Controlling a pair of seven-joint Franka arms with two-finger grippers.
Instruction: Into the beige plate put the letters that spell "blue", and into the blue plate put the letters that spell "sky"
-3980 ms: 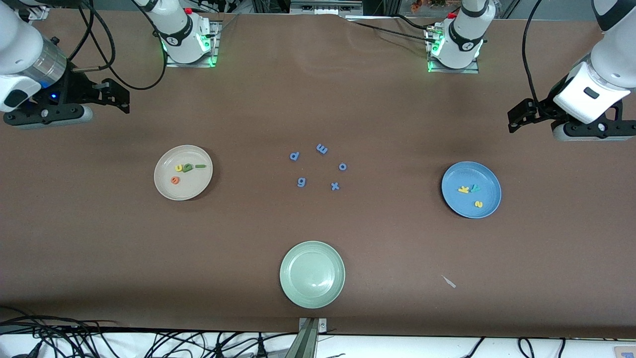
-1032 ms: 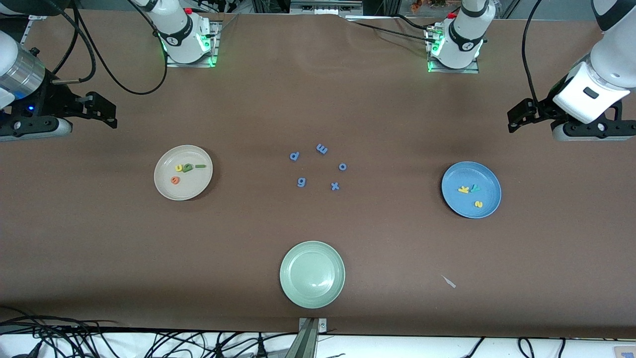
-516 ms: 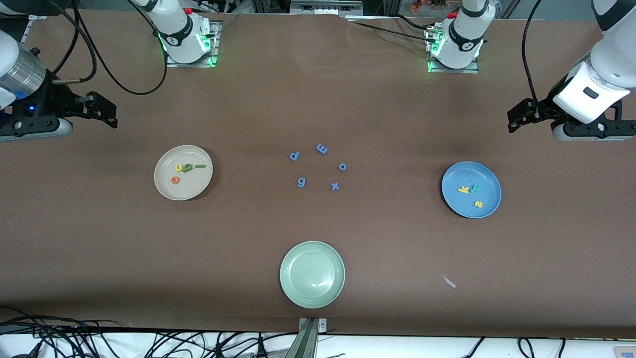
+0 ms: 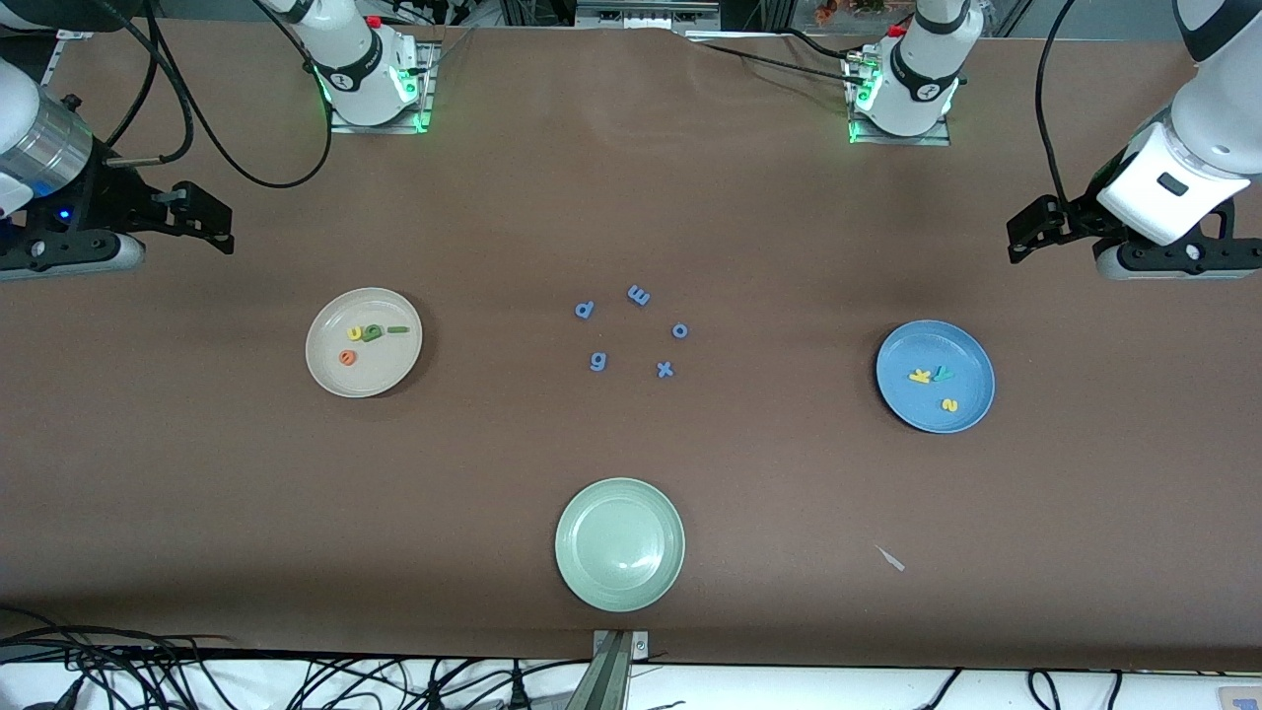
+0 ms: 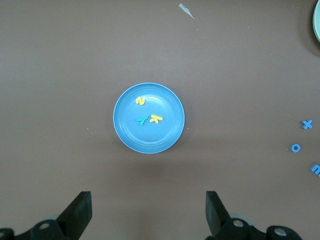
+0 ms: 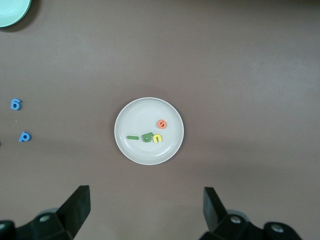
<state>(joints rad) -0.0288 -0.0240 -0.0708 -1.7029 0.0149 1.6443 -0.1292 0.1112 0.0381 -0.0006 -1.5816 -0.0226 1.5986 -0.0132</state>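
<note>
The beige plate [image 4: 325, 375] lies toward the right arm's end of the table. In it are the olive "b" [image 4: 372, 332], green "l" [image 4: 397, 329], yellow "u" [image 4: 354, 333] and orange "e" [image 4: 347, 357]. The blue plate [image 4: 907, 404] lies toward the left arm's end and holds the yellow "k" [image 4: 919, 376], teal "y" [image 4: 942, 373] and yellow "s" [image 4: 949, 404]. My right gripper [image 4: 222, 225] hangs open and empty over bare table at its end, with the beige plate [image 6: 140, 112] ahead of it. My left gripper [image 4: 1020, 237] is open and empty at the other end, looking onto the blue plate [image 5: 150, 140].
A pale green plate [image 4: 619, 543] sits near the front edge at mid table. Several blue letters [image 4: 631, 330] lie scattered at the centre between the two plates. A small pale scrap [image 4: 891, 558] lies nearer the front camera than the blue plate.
Compared with four seconds ago, my right gripper has drawn out toward its end of the table. Over the last second nothing has moved.
</note>
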